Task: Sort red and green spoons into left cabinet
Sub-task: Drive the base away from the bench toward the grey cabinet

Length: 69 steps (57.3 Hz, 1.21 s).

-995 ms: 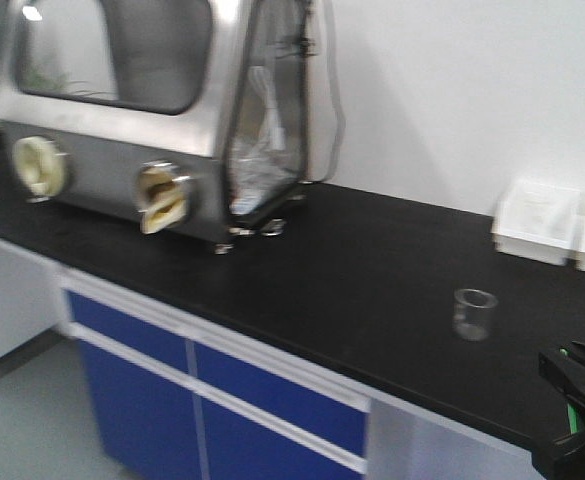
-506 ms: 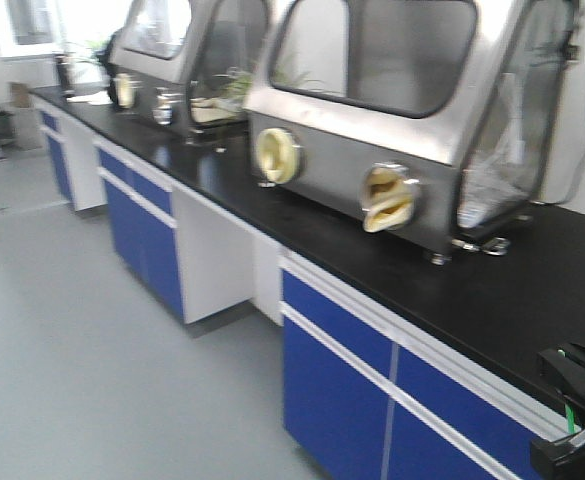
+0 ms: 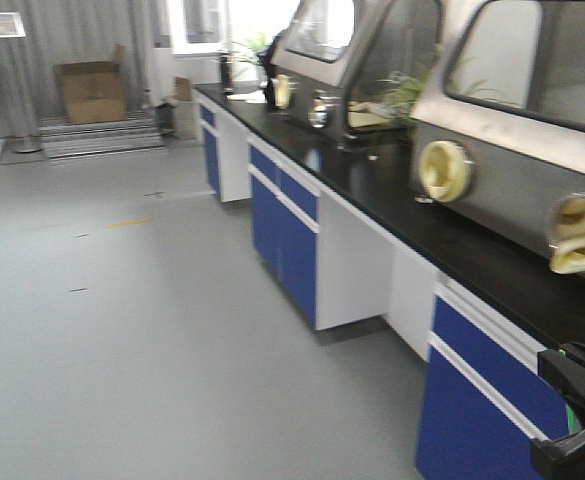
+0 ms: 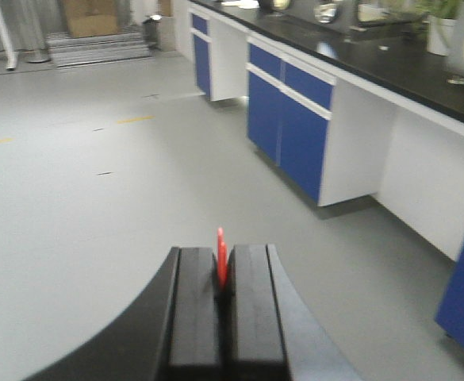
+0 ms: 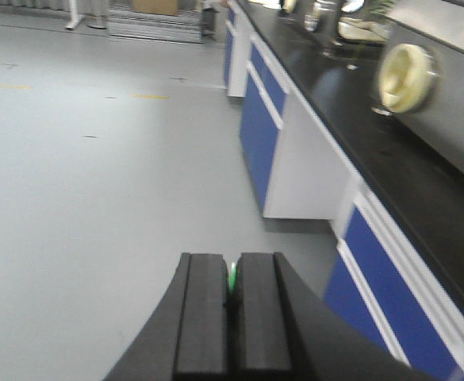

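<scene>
Between the pads of the left gripper (image 4: 224, 255), pinched tight, sits the red spoon (image 4: 221, 248). Only a short red tip pokes out past the fingertips; the rest is hidden. Jaws are closed on it, no gap either side. Ahead of those fingers is bare grey floor (image 4: 97, 159). Off to their right and further out is the lab bench (image 4: 390, 67) with blue drawer fronts.

Right gripper (image 5: 232, 266), same story: pads pressed together with a sliver of the green spoon (image 5: 232, 278) clamped between them, barely showing at the tips. The bench runs along the right of these fingers too, with a glove box (image 5: 454, 111) on top. The front view catches just a corner of the right gripper low at the right edge, with a green streak beside it. That is probably the spoon handle, but it is too blurred to be sure.

Progress, as I read it: pickup is done for both spoons, one per arm. Delivery is not done. The left cabinet is in no view, so no shelf or tray is anywhere near either set of fingers. Left to do: reach the cabinet, then set red and green down in it.
</scene>
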{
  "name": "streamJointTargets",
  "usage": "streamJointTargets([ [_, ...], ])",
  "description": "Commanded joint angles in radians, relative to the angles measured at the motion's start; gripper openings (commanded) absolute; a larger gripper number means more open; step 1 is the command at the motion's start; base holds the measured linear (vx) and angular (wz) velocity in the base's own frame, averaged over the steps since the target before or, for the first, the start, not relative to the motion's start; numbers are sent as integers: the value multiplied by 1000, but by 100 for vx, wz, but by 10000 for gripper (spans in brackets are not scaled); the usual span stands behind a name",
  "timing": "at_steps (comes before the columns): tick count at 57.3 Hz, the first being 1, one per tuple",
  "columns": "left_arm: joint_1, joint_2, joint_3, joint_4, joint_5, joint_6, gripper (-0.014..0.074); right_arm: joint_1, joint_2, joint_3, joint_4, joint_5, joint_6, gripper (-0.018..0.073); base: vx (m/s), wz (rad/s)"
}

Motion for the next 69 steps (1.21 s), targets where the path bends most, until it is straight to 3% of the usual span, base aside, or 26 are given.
streamJointTargets([
  [1, -4, -1, -28, 5, -72, -10, 65, -2, -12, -30, -3, -71, -2, -6, 19, 52],
  [69, -4, -1, -28, 5, -72, -10, 65, -2, -12, -30, -3, -71, -2, -6, 34, 36],
])
